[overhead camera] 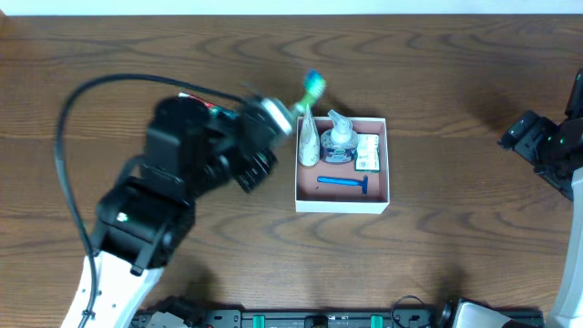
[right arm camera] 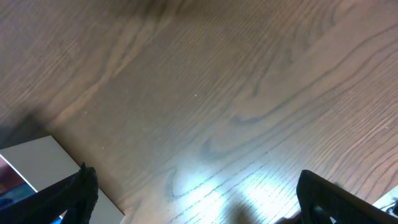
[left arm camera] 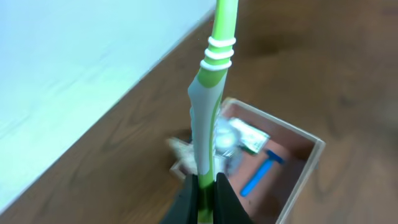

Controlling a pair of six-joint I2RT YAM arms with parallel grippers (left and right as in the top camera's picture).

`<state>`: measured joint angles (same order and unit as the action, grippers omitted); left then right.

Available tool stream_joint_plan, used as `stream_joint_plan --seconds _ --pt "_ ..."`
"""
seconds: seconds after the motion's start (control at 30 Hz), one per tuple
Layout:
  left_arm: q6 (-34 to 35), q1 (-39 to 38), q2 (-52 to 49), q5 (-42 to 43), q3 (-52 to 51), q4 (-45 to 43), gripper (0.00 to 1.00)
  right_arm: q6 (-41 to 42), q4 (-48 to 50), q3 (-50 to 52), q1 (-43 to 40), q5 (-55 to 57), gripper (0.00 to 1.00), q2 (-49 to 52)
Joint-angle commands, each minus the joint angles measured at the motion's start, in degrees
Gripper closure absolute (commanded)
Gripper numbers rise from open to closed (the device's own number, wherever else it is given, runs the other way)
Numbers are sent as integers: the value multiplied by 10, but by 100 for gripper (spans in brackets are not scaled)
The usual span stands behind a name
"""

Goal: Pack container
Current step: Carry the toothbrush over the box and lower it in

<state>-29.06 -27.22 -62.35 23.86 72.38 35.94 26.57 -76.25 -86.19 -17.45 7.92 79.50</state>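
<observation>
Even overhead light; glare on table [right arm camera: 205, 180]; left wrist view motion-blurred.

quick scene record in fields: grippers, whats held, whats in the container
left gripper: shut on toothbrush
toothbrush place: held by the container corner, not inside
right gripper: open, empty, over the table
in container: blue razor, pump bottle, white tube, small packet

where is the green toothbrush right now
In the overhead view the green toothbrush is near the table's middle, clamped in the left gripper at the upper-left corner of the container, near the white tube.
</observation>
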Motion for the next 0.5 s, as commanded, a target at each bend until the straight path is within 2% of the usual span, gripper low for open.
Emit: stream_joint_plan --seconds 0.0,0.13,0.3,0.47 --pt "-78 -42 -21 -11 2 16 94 6 0 -7 -4 2 1 0" --pt "-78 -85 -60 -21 1 32 94 6 0 -7 -4 2 1 0" --pt "-119 -125 -126 -30 1 41 94 6 0 -7 -4 2 1 0" --pt "-157 -164 -186 -82 1 41 94 6 0 -7 -4 2 1 0"
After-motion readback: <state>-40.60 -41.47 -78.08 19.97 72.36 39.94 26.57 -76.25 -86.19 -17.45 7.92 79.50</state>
